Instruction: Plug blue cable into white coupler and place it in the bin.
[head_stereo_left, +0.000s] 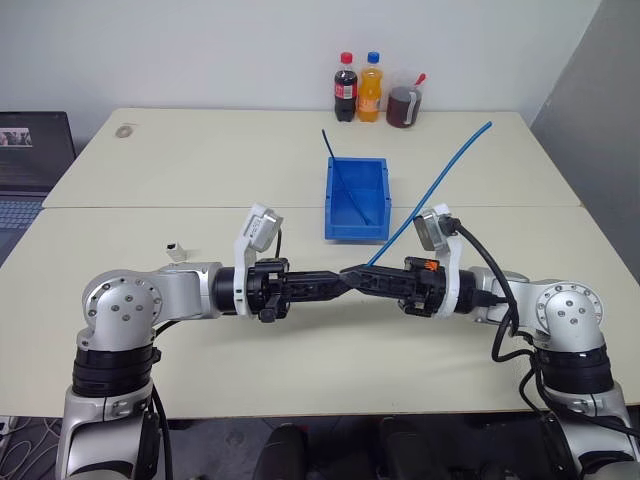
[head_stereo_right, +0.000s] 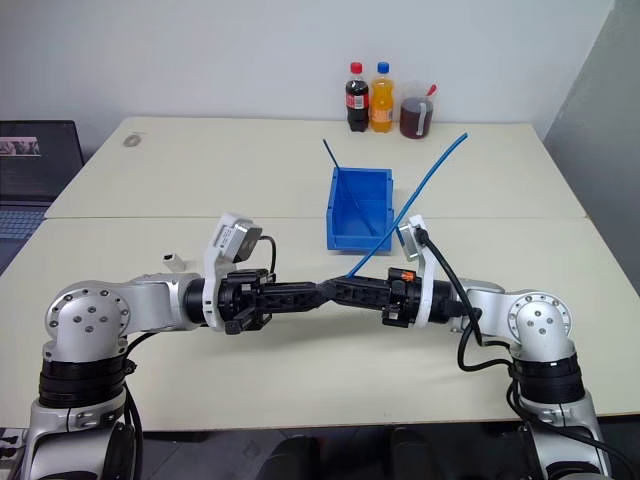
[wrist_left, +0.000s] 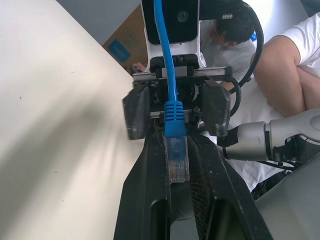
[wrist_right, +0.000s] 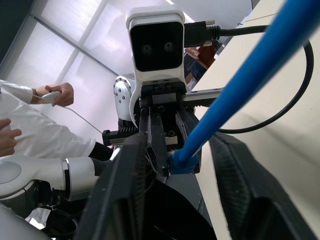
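Observation:
My two grippers meet tip to tip above the near table. The left gripper (head_stereo_left: 340, 279) is shut on the plug (wrist_left: 176, 150) of the blue cable (head_stereo_left: 440, 180). From the plug the cable rises to the right, over my right wrist. The right gripper (head_stereo_left: 356, 273) stands open, its fingers (wrist_left: 137, 112) on either side of the cable without touching it. The white coupler (head_stereo_left: 176, 250) lies on the table to the left, beyond my left forearm, apart from both grippers. The bin (head_stereo_left: 357, 197) stands at mid-table behind the grippers, with a thin dark-blue strand (head_stereo_left: 335, 165) poking out of it.
Two bottles (head_stereo_left: 357, 88) and a cup of dark drink (head_stereo_left: 404, 103) stand at the table's far edge. A laptop (head_stereo_left: 30, 160) sits off the table's left side. A seated person (wrist_left: 280, 65) and a person's hands (wrist_right: 55, 94) are nearby.

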